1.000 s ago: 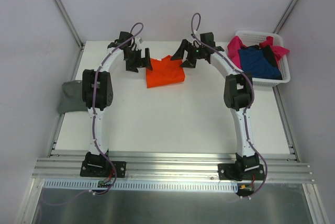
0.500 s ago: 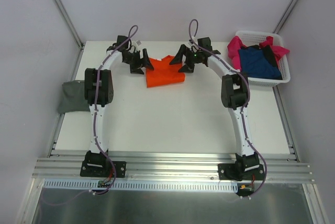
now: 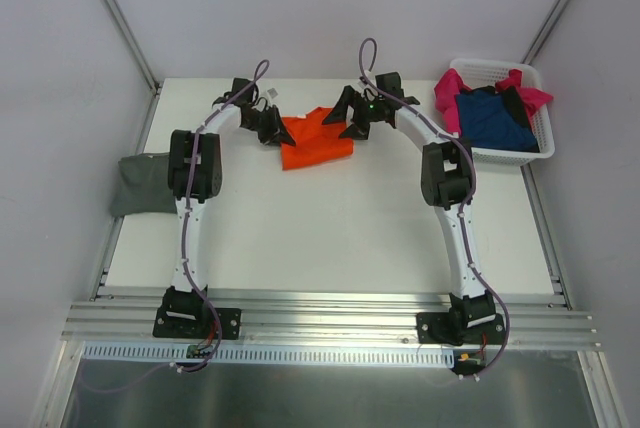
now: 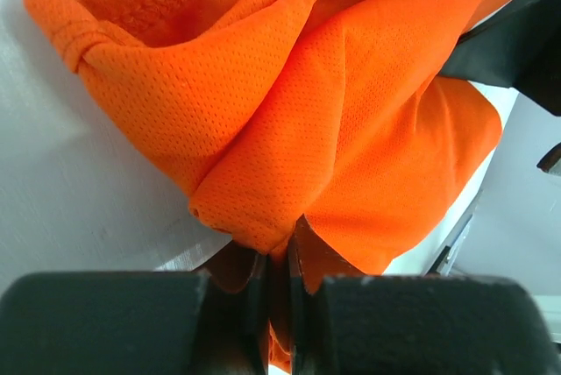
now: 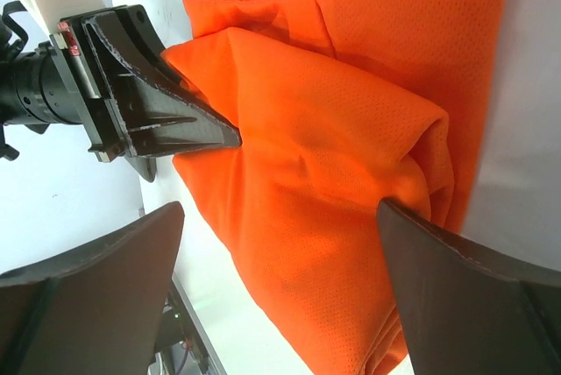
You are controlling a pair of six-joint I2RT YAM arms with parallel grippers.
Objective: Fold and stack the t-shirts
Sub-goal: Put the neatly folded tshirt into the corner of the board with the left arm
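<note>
while the right claw (image 3: pixel 350 124) is hanging spread over it, the left claw (image 4: pixel 279 252) is pinching a bright orange mesh cloth t-shirt (image 3: pixel 318 142).

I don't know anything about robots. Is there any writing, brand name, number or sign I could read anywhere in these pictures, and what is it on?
No text can be read in any view.
Bright orange mesh cloth t-shirt: plain, no print, but a white tag showing.
White slatted plastic basket: no label visible.
Left arm and right arm: no marking large enough to read.
</note>
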